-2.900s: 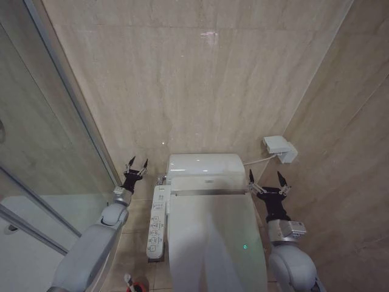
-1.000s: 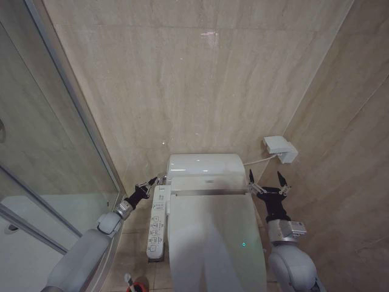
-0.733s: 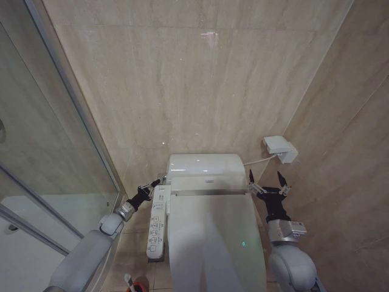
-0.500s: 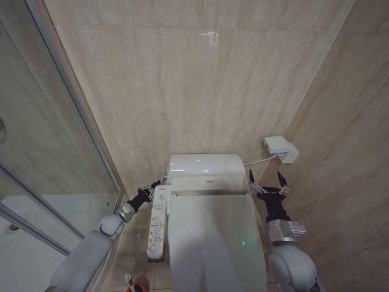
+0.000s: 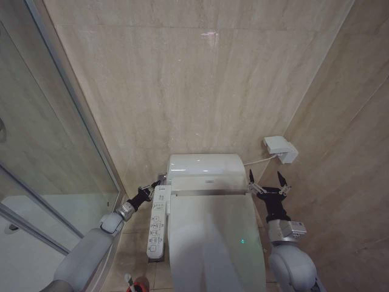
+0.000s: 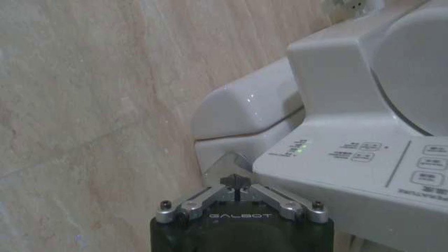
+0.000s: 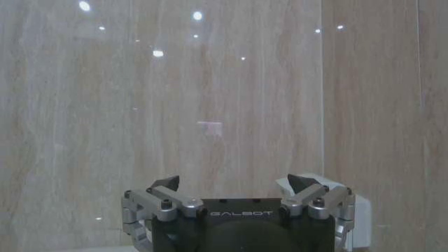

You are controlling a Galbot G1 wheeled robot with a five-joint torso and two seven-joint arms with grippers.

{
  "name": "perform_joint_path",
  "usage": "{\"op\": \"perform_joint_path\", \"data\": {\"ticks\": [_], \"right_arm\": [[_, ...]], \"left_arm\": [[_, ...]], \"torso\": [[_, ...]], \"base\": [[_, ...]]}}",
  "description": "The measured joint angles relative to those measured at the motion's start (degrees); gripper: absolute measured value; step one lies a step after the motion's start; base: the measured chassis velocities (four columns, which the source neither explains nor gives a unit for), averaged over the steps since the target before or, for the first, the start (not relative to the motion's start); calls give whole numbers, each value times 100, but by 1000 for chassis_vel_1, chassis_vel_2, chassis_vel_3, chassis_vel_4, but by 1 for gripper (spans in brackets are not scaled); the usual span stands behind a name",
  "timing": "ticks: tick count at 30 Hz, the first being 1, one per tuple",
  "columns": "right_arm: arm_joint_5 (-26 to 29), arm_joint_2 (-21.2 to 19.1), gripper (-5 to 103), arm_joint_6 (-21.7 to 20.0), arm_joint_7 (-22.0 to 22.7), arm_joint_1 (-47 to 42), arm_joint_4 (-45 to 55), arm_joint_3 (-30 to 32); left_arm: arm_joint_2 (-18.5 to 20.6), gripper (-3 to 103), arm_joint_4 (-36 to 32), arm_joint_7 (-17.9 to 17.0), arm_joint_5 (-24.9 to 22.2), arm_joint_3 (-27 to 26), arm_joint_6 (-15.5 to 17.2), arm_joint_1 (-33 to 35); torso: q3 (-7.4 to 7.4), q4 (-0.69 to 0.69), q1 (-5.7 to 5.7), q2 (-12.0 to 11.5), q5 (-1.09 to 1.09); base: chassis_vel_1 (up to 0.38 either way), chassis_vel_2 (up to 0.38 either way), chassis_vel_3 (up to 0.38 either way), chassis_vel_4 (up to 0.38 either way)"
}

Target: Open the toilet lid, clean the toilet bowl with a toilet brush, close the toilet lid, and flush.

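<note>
Beige stone tiles close in on three sides of you, with a glass shower screen running down your left. Your left end effector sits low beside the toilet, its fingers drawn together to a narrow point and holding nothing, tucked just beside the rear corner of the side control panel where it meets the tank — the left wrist view puts the closed tips right against the underside of that panel's corner. Your right end effector hovers on the other side of the tank, fingers spread wide and empty, pointing up toward the wall below the white wall box. Outward from there, the toilet lid lies flat and shut over the seat, so the toilet bowl is hidden beneath it. Down by your left elbow, at the floor, the toilet brush stands in its red holder. By the look of things you are near the end — the scrubbing and the closing are done, and only the flush remains. Your left arm seems placed to work the flush lever on the side of the tank, though I cannot say it is touching it.
</note>
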Motion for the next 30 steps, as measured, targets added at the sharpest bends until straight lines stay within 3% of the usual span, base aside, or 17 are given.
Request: {"op": "perform_joint_path", "data": {"ticks": [30], "right_arm": [[0,0,100,0,0,0,0,0]], "left_arm": [[-130,0,164,98,-7,-7,9,-92]], "torso": [[1,2,1,0,0]], "base": [[0,0,0,0]]}}
